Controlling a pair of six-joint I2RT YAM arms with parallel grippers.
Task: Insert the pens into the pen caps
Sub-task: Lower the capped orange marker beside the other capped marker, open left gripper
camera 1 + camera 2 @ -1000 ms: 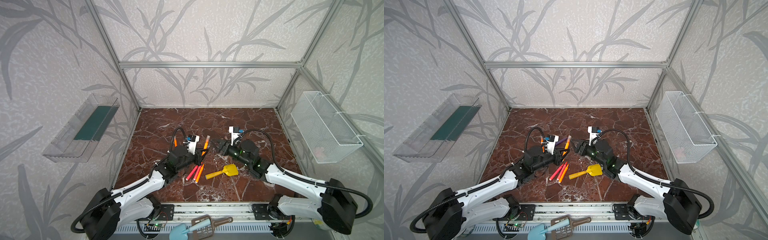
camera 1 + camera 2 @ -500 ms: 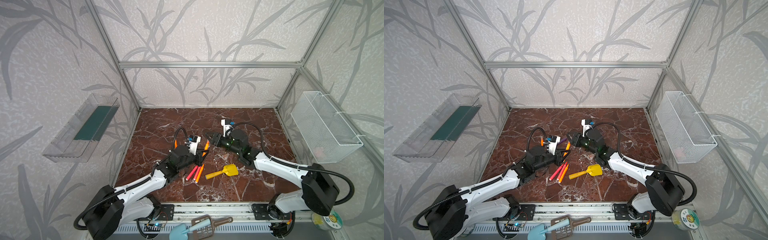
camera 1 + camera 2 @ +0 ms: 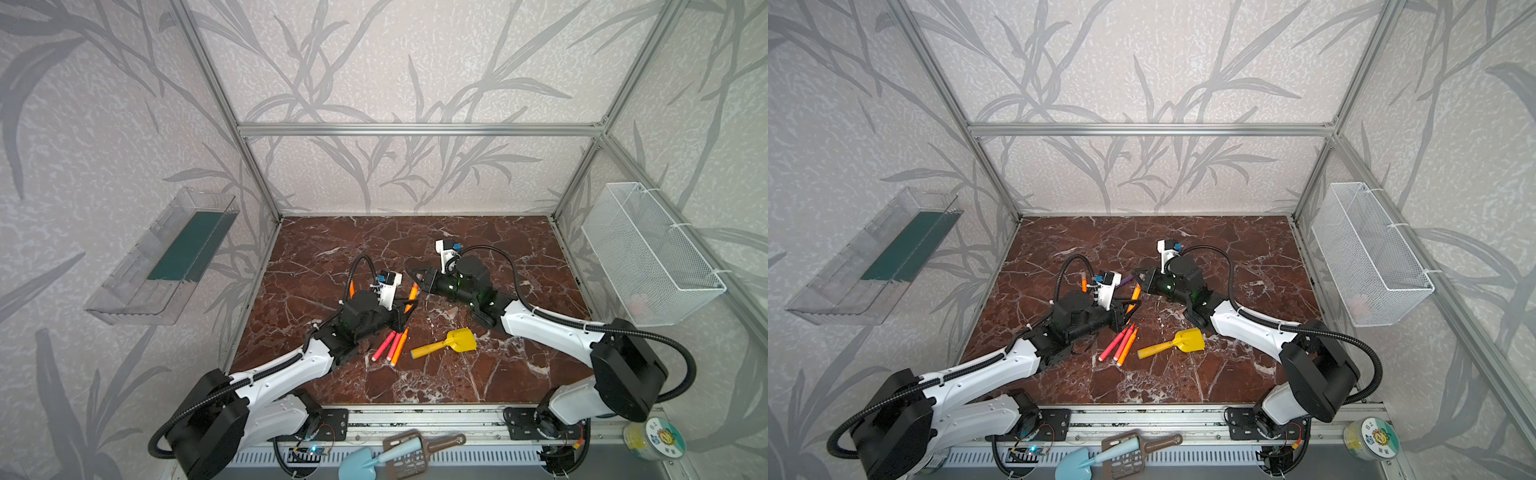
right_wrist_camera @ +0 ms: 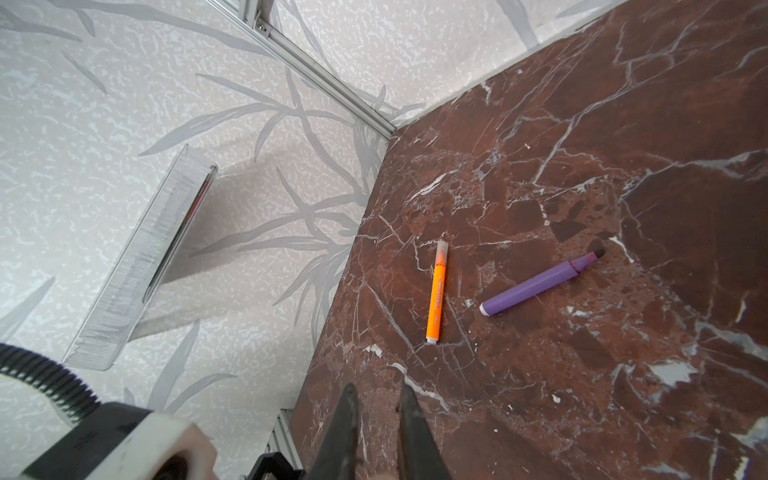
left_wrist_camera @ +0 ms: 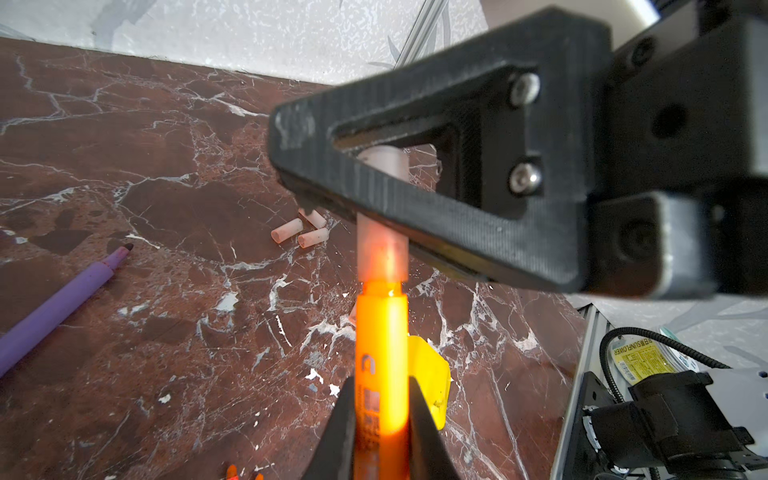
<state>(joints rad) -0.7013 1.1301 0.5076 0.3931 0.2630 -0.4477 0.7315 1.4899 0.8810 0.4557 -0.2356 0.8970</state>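
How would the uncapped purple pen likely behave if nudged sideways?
The purple pen looks round-barrelled and lies flat on the smooth table, so it would probably roll. Its plastic body seems stiff and light. Its bare tip might smear.

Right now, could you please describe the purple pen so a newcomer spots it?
On the red-brown marble table, look slightly left of centre. Two pens lie there apart; the purple pen alone is purple, its dark tip bare, unlike the capped orange pen beside it.

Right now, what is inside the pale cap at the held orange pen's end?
The orange pen's tip shows as an orange glow inside the cap, near its open end. A finger of the right hand covers the cap's middle, so how deep the tip reaches is hidden.
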